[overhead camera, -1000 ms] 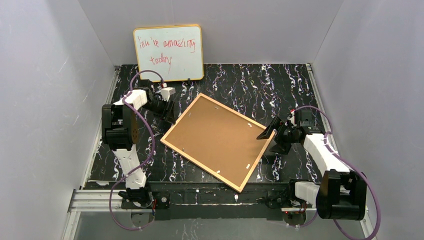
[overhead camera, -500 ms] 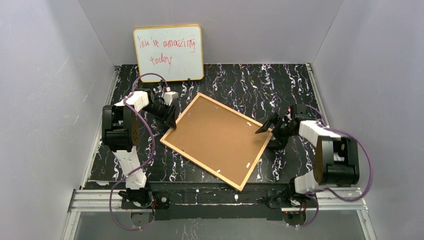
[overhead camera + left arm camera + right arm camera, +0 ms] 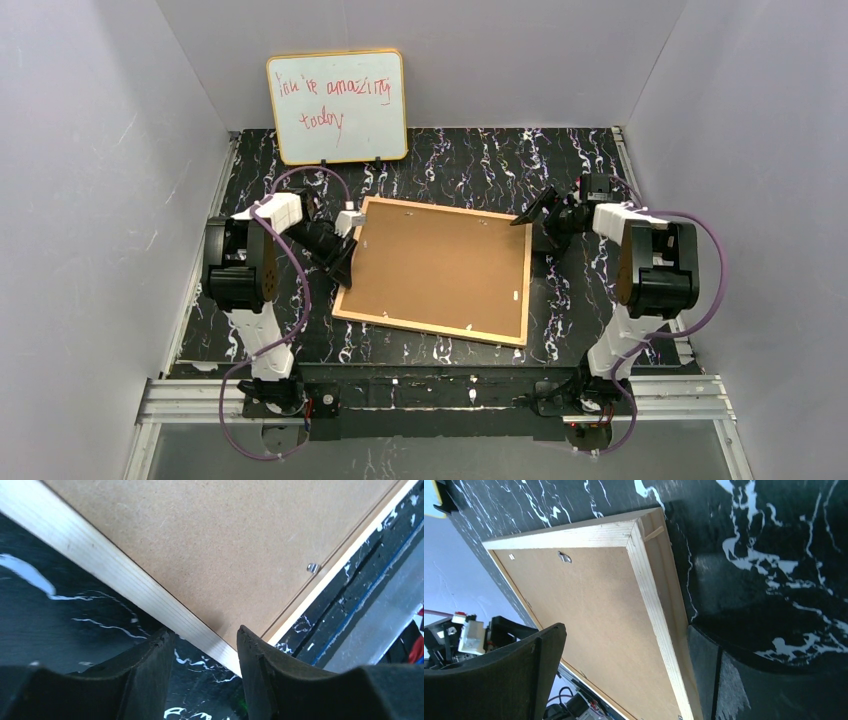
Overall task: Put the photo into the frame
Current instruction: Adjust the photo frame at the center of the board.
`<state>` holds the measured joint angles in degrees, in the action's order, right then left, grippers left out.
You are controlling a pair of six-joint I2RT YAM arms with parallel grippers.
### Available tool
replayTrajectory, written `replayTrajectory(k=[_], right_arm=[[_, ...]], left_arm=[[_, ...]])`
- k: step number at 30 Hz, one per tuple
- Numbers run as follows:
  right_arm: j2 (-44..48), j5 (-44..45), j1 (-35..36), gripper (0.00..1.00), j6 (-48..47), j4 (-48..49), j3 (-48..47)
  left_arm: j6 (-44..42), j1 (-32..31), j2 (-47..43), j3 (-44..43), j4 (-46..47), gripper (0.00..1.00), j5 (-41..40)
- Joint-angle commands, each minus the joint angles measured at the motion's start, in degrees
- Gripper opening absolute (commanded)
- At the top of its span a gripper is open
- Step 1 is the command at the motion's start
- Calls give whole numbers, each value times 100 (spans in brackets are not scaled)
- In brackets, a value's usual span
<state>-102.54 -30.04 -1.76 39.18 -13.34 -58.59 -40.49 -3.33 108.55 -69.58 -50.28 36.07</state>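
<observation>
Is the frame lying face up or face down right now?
Face down: the frame shows its brown fibreboard back and metal clips upward.

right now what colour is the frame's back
Brown, on the frame; top external view shows it best.

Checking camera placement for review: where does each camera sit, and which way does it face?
Top external: above and behind the bases, looking down at the black marbled table; both arms, golden-wood picture frame, whiteboard show.
Left wrist: behind the left gripper, looking past its fingers at the frame's rail.
Right wrist: behind the right gripper, open, facing the frame's corner.
Shared: the frame's brown fibreboard back.
</observation>
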Motion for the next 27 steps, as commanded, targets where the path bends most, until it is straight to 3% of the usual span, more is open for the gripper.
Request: replayTrajectory(k=[1, 7, 10, 13, 16, 20, 27], right_arm=[[-180, -161, 6, 99, -6, -114, -492], [-184, 414, -155, 99, -190, -758, -1143], [-202, 692, -183, 99, -262, -1027, -1551], [-96, 929, -172, 99, -213, -1170, -1840], [167, 692, 94, 97, 4, -579, -1712], [-104, 497, 1240, 91, -9, -362, -2133], [-1115, -55, 2674, 82, 286, 323, -2879]], left_arm=[[-535, -147, -170, 184, -704, 47, 287], [-1655, -150, -326, -43, -1986, 49, 931], [-1831, -134, -278, -132, -2178, 50, 962], [-1368, 104, -197, -306, -1832, 49, 833], [-437, 476, -66, -521, -971, 48, 689], [699, 564, 262, -682, 10, 47, 693], [1017, 492, 886, -874, 106, 38, 1281]])
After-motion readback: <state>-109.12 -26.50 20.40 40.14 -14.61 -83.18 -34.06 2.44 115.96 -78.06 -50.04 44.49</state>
